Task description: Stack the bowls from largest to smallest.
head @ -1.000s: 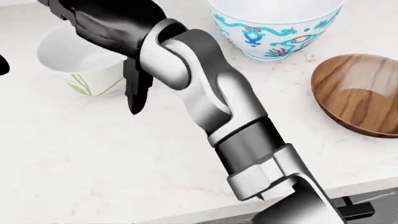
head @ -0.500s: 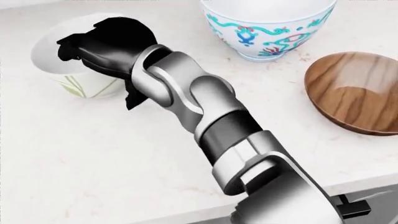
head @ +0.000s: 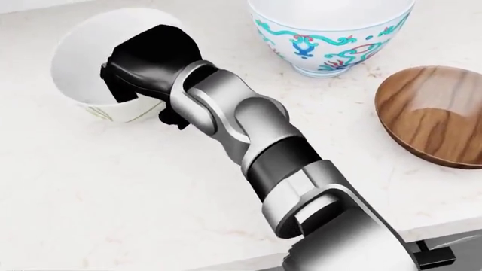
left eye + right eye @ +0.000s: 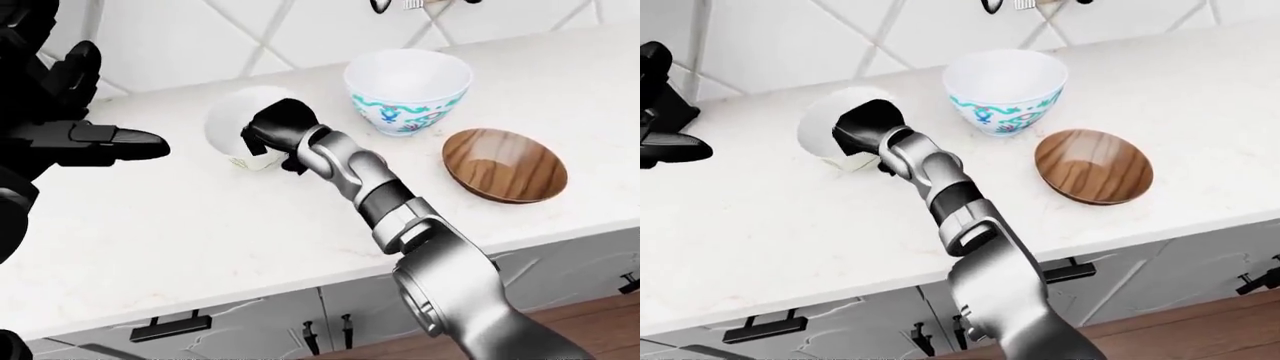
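- Right robot hand [image 3: 139, 68] has its fingers clamped over the rim of the small white bowl [image 3: 79, 53], which sits tilted on the tabletop [image 3: 113, 192].
- Left robot hand [image 4: 95, 139] hangs open, holding nothing.
- Next up I'd guess: lift it and carry it toward the patterned bowl [image 3: 331, 31]; the wooden bowl [image 3: 433, 113] is untouched.

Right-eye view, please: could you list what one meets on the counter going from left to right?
Left robot hand → small white bowl with the right robot hand in it → painted bowl → wooden bowl.

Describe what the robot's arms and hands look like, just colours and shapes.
The right arm is built of rounded, glossy silver-grey segments with a black band at mid-forearm, ending in a matte black right hand with blocky fingers. The left hand is all black too, with thick, tapering fingers. No cables, markings or sleeves show.
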You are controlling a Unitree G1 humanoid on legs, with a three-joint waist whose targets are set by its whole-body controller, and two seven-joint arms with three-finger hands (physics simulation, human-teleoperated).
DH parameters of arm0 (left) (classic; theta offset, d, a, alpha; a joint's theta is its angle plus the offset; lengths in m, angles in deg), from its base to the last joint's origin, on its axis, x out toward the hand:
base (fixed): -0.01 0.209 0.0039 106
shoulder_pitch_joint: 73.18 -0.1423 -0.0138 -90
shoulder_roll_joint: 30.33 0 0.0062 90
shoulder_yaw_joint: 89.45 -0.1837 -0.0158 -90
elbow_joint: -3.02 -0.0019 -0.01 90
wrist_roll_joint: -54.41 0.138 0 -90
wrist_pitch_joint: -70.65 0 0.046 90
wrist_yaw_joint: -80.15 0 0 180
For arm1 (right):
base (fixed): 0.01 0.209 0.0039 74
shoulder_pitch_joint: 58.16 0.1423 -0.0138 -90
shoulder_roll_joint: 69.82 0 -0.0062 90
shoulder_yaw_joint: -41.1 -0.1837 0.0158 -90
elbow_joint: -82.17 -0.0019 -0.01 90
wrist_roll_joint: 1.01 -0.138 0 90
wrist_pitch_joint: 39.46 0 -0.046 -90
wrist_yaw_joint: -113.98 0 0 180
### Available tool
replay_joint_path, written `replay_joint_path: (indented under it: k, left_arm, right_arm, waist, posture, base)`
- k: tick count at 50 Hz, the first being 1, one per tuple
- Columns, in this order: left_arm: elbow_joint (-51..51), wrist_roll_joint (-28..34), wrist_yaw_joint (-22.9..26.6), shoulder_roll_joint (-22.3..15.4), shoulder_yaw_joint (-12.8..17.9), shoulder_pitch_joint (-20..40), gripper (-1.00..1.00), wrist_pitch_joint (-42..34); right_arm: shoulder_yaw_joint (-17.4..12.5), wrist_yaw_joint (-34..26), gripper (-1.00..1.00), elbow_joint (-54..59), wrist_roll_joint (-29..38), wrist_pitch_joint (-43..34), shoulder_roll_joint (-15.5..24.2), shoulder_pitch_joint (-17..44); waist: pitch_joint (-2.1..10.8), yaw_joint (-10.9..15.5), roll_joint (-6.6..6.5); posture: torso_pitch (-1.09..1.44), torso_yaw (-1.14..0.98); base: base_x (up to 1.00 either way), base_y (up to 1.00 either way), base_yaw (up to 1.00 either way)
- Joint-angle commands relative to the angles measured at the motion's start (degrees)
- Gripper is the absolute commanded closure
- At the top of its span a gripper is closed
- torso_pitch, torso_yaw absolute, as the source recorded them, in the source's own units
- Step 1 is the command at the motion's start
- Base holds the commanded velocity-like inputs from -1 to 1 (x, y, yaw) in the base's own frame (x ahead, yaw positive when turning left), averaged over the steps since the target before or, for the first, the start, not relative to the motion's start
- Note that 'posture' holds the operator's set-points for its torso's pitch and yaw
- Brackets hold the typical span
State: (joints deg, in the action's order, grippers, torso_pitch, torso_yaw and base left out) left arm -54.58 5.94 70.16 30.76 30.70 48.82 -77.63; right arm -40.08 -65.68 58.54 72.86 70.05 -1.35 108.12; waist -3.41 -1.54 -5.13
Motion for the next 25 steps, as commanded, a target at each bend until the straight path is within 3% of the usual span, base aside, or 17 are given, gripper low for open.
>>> replay_joint_path:
  k: [1,21,25]
  left_arm:
    - [0.85,0.49,-0.27,-0.88,1.03,1.18,-1.00,1.63]
    - [2.92,1.75,-1.17,-1.37,-0.10,2.53,-1.00,3.37]
    - [3.12,0.65,-1.86,-1.22,0.10,3.79,-1.00,1.53]
  right_arm:
    - [-0.98,0.38,1.00,-3.89,-0.76,-0.63,0.81,2.86]
    - [-4.78,-11.06,1.00,-17.42,-8.40,-2.18,7.36,9.01]
    - [-5.73,-13.68,1.00,-17.44,-9.85,-2.48,10.38,12.08]
  waist:
    - [1.64,-0.15,-0.46]
    - [0.97,-0.43,0.29]
    - [1.42,-0.41,0.26]
  posture:
    - [0.00,0.00]
    - [0.00,0.00]
    - [-0.02,0.00]
  base:
    - [0.00,0.00,0.00]
    - [0.00,0.00,0.00]
    - [0.00,0.00,0.00]
